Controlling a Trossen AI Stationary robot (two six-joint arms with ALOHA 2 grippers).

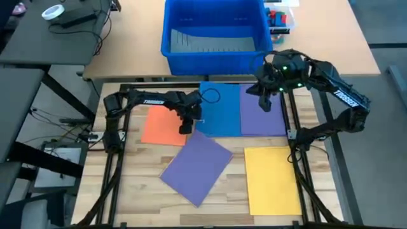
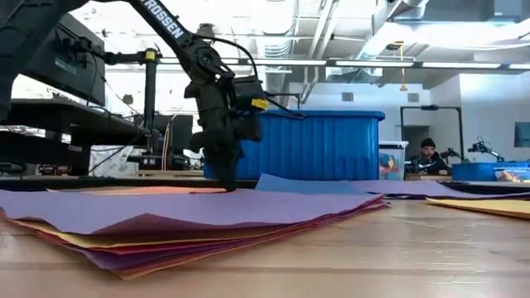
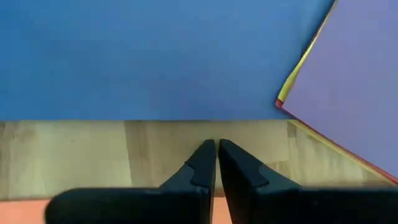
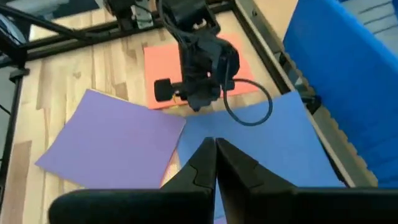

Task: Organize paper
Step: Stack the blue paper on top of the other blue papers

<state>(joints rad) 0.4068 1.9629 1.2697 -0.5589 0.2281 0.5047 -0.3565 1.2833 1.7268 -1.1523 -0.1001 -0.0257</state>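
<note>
Left hand point(image 1: 185, 129) fingers pressed together, lowered at orange paper sheet point(image 1: 160, 125) edge, frame centre-left | right hand point(image 1: 264, 105) closed, over upright purple sheet point(image 1: 262, 109) | tilted purple-topped paper stack point(image 1: 196, 166) lower centre, long axis diagonal | yellow sheet point(image 1: 271, 179) upright on wooden tabletop point(image 1: 141, 178)

Two dark arms, white TROSSEN lettering on links; looped black cable at left wrist; green lights on right wrist.
</note>
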